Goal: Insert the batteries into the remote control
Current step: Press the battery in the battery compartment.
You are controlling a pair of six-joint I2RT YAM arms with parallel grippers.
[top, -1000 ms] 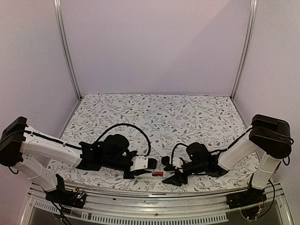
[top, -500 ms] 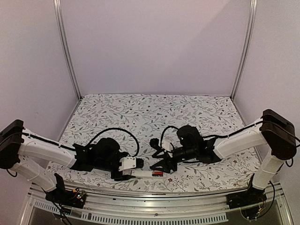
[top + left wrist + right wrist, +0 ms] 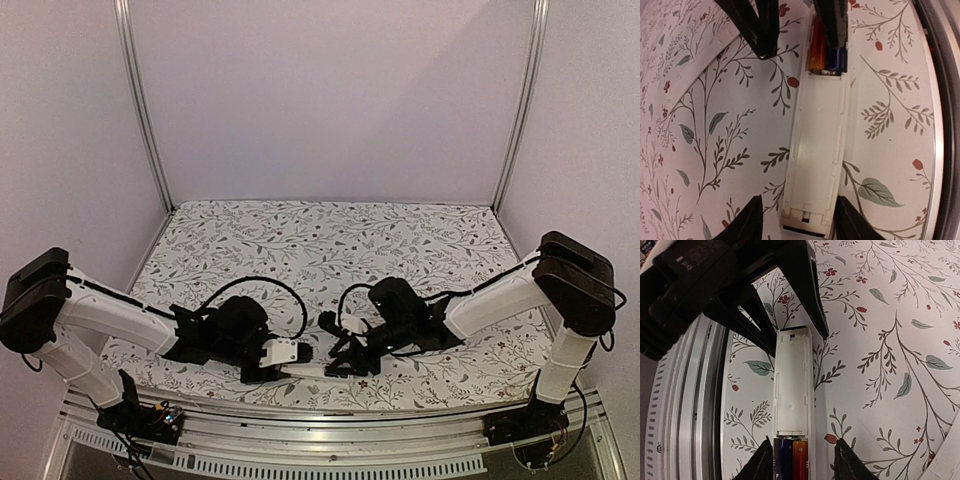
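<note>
The white remote control (image 3: 817, 150) lies on the floral table near its front edge, back side up; it also shows in the right wrist view (image 3: 792, 385) and the top view (image 3: 316, 370). Two batteries (image 3: 792, 462), one dark blue and one orange-red, lie side by side in its open compartment at the right end, also in the left wrist view (image 3: 827, 52). My left gripper (image 3: 800, 222) is open and straddles the remote's left end. My right gripper (image 3: 805, 462) is open and straddles the battery end. The two grippers face each other (image 3: 296, 362) (image 3: 342, 360).
A thin flat white cover strip (image 3: 705, 57) lies on the table behind the remote, also at the right wrist view's corner (image 3: 946, 460). The metal rail of the table's front edge (image 3: 690, 405) runs close beside the remote.
My right gripper has moved left from beside the remote to over its battery end. My left gripper has moved left and down to the remote's left end, opening wider.
</note>
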